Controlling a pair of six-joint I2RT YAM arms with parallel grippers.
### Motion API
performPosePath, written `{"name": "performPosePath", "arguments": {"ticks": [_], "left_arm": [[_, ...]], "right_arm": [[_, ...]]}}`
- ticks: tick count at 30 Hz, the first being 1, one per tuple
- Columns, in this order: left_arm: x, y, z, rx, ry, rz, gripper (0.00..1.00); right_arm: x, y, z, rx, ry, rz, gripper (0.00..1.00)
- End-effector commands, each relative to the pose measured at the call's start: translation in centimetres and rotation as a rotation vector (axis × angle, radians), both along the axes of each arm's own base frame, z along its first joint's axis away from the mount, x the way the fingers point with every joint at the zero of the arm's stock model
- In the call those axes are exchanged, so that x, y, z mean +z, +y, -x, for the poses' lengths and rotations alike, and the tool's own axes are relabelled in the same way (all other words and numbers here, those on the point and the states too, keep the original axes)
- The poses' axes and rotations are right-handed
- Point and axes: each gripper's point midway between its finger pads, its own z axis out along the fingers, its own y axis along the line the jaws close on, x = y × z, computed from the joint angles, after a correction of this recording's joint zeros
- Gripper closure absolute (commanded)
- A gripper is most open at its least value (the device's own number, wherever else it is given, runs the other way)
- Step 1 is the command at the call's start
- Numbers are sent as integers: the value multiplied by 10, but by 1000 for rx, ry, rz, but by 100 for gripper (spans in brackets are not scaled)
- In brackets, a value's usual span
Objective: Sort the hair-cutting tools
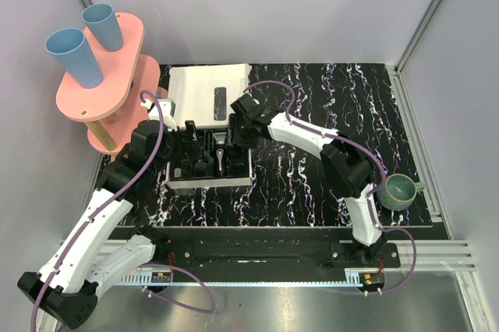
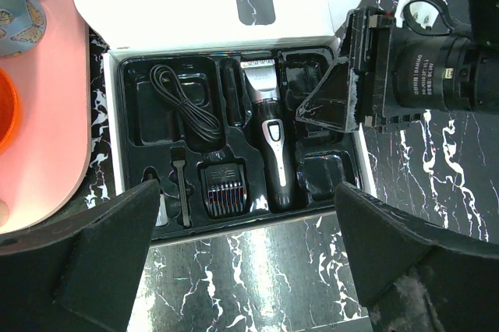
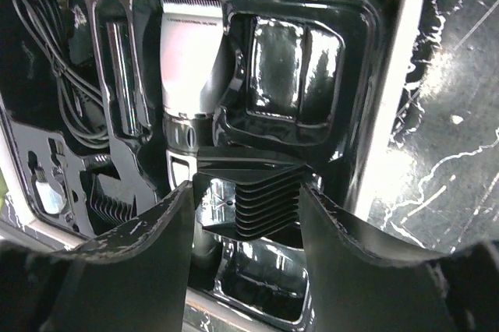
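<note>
The light cardboard box point(image 1: 204, 90) stands at the far left of the counter point(image 1: 312, 114), unsecured as far as I can see. A downward push that lands on its rim could slide or tip it. The moulded tray point(image 2: 140, 133) has raised ridges between its pockets. A piece lowered slightly off line would likely perch on a ridge or knock the clipper point(image 2: 273, 153), which lies in the centre slot. The right jaws are opening around a comb attachment point(image 3: 265, 192) above the right half of the tray, just beside the clipper. Its smooth wedge shape could pivot or slip as it is let go. The left jaws hang wide apart and empty over the box's left side, close enough that the two arms could bump.

The counter is black stone-look with white veins. The box is matt white card, its lid folded back toward the far edge. The tray is thin, glossy black plastic, mirror-like in places. The clipper is slim, with a black and silver handle and a grey ribbed head. The comb between the right jaws is black and finned, like the second comb point(image 2: 224, 190) seated near the tray's front edge.
</note>
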Motion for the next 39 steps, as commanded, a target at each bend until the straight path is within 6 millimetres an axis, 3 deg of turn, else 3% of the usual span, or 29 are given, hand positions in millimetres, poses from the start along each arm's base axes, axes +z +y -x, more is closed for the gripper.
{"name": "performPosePath", "arguments": {"ticks": [1, 26, 32, 39], "left_arm": [[6, 1, -5, 14, -32, 13, 1], [7, 3, -4, 22, -39, 11, 1], [8, 3, -4, 24, -41, 11, 1], [8, 4, -3, 24, -43, 9, 1]], "right_arm": [[1, -3, -5, -33, -23, 92, 42], [-17, -14, 14, -29, 21, 198, 41], [-25, -18, 12, -33, 20, 235, 31], [-4, -16, 3, -42, -35, 216, 22]]}}
